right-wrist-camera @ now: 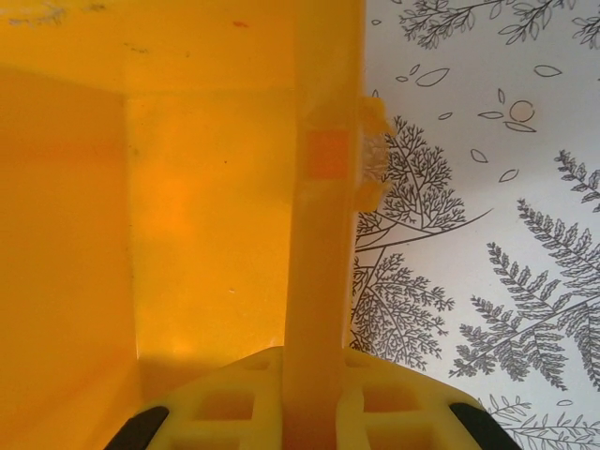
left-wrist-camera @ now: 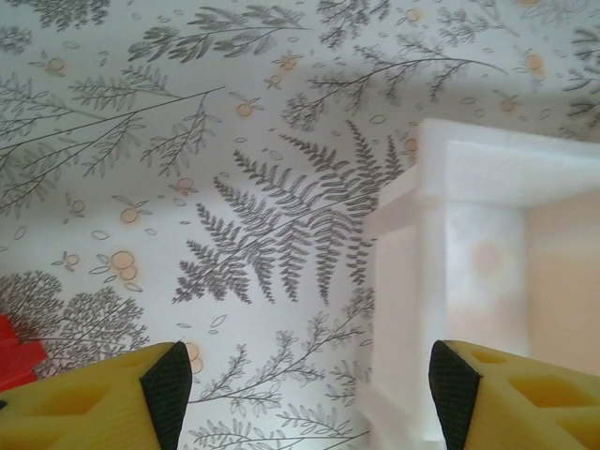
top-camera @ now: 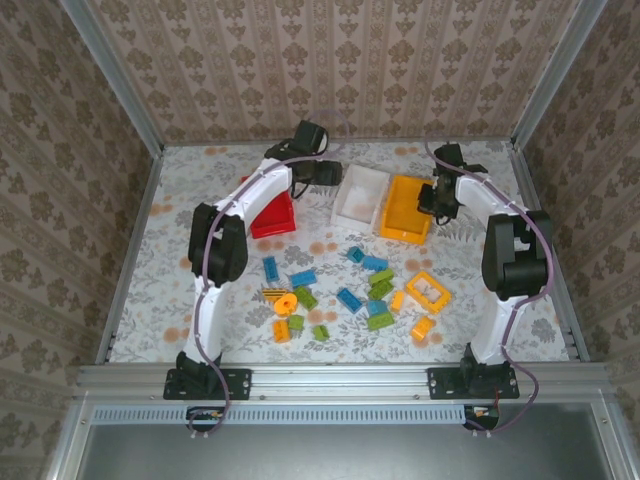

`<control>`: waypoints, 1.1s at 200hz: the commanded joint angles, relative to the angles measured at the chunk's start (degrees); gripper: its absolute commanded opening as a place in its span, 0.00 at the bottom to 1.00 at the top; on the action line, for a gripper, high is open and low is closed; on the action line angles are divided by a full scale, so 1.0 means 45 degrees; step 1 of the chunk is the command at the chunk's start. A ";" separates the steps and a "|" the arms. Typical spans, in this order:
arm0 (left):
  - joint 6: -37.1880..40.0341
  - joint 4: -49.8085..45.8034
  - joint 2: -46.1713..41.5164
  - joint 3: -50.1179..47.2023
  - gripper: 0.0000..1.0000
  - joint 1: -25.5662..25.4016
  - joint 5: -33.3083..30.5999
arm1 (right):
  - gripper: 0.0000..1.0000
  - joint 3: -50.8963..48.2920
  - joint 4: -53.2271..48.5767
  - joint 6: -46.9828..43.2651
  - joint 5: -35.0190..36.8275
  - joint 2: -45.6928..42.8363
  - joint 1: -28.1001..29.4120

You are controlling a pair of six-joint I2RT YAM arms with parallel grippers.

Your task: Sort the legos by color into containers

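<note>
- Legos [top-camera: 350,290] lie loose on the table [top-camera: 180,300], centre-lower in the top view. All look unsorted. The square orange frame [top-camera: 428,292] is at the right of the pile.
- Bins sit in a row above the pile: red bin [top-camera: 275,218] left, white bin [top-camera: 362,195] mid, orange bin [top-camera: 405,215] right. White & orange are just beside each other.
- Right claw [right-wrist-camera: 307,427]: jaws closed on the orange bin's right wall, one finger inside & one outside. Clamped.
- Left claw [left-wrist-camera: 305,394]: jaws apart, nothing held, low over bare table. The white bin's corner is just by its right finger; a bit of red bin shows at the lower-left edge.
- Step in hand, prob.: taking hold of bin walls to shift the bins.
- To do it well: close squarely on the wall, deep enough for a firm hold. Drag slow so the bin doesn't tip or knock its neighbour, & keep off the pile.
- Table cover: pale fern & leaf print w/ small orange dots. It looks smooth, so bins likely slide easily.
- Room: brownish patterned wallpaper [top-camera: 330,60] on three sides, metal rails [top-camera: 340,380] along the near edge.
</note>
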 commanded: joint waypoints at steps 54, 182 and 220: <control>0.0821 -0.1953 0.2800 0.3715 0.63 -0.0210 0.1514 | 0.03 0.1591 -0.0788 -0.0513 -0.1176 0.1267 -0.0146; -0.0551 -0.0653 0.0034 -0.0821 0.11 -0.0425 -0.1726 | 0.01 0.1959 -0.0820 -0.1552 -0.2373 0.1516 0.0178; -0.1810 -0.0231 -0.1159 -0.2818 0.08 -0.0444 -0.2138 | 0.01 0.1811 -0.0901 -0.1783 -0.2459 0.1417 0.0623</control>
